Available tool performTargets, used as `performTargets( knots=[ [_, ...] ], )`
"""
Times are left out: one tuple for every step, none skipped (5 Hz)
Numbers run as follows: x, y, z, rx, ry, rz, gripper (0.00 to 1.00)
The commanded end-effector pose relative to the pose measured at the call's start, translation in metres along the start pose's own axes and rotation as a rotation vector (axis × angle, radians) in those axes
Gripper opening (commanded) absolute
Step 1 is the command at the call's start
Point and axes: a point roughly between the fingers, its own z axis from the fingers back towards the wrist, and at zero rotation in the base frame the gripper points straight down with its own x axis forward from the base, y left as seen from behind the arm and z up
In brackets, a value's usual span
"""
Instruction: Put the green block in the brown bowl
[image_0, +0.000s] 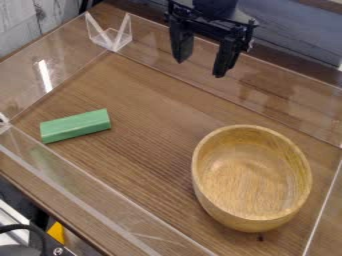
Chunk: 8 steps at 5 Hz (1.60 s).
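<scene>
Nearest the camera, lower-left corner: a black looped item (27, 232), cut off by the frame, with 1 small orange-yellow piece (56, 232) at its right side. Both show past the table edge; what they belong to, cannot tell.

Green block (75, 126): lies flat on the wooden table (147, 130), left part, near the left edge, its long side slightly slanted. Wood grain runs between it and the brown bowl (251, 178), which sits upright at lower right, well apart from the block. Bowl's thick rim stands up all round; pale grained inside in view. 1 small dark spot (261, 238) just beside its near side.

Farther out, beyond the block: 1 white angular, open-framed object (110, 33) near the upper-left edge, pointed tips upward. 1 white fragment (3, 123) at the left frame border, too cropped to name.

Top centre: black gripper (202, 65), 2 fingers spread wide, pointing down, wood visible in the gap. It hangs well apart from both block and bowl.
</scene>
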Motion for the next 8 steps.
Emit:
performTargets(
  knots=[
    [-0.006, 0.009, -0.001, 0.009, 0.003, -0.034, 1.00],
    [-0.021, 0.030, -0.007, 0.034, 0.017, -0.085, 1.00],
    [-0.039, 0.059, -0.014, 0.067, 0.019, -0.141, 1.00],
    [-0.055, 0.088, -0.023, 0.097, 0.012, -0.182, 1.00],
    [-0.069, 0.110, -0.032, 0.125, -0.004, -0.208, 1.00],
    [-0.078, 0.126, -0.038, 0.145, -0.016, -0.229, 1.00],
    [-0.086, 0.139, -0.046, 0.162, -0.037, -0.256, 1.00],
    [-0.089, 0.151, -0.055, 0.177, -0.058, -0.271, 1.00]
  ],
)
